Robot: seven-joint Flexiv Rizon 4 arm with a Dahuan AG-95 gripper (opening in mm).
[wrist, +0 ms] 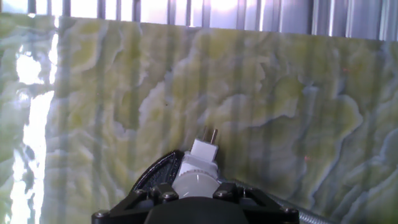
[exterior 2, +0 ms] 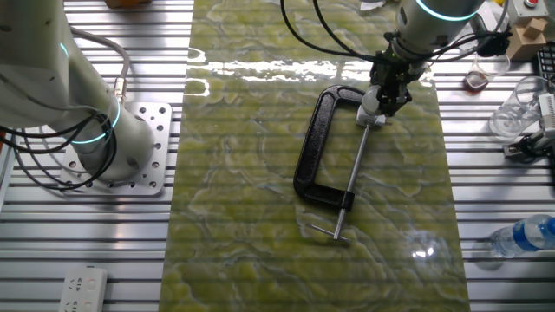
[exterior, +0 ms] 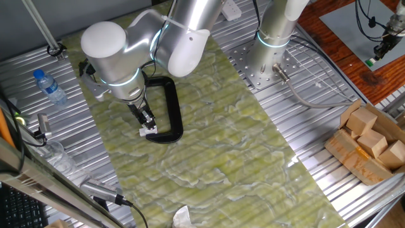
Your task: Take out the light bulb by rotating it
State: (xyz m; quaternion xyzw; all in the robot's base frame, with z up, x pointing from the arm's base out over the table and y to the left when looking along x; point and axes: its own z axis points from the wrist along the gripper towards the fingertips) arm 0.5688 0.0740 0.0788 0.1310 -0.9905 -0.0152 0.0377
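A glossy green marbled mat [exterior 2: 260, 173] lies along a ribbed aluminium table [exterior: 329, 190], catching bright glare. A brown wooden floor [exterior: 342, 44] shows beyond the table's edge.

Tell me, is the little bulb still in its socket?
Yes, still in. In the hand view the light bulb sits against the white socket, with the gripper around it.
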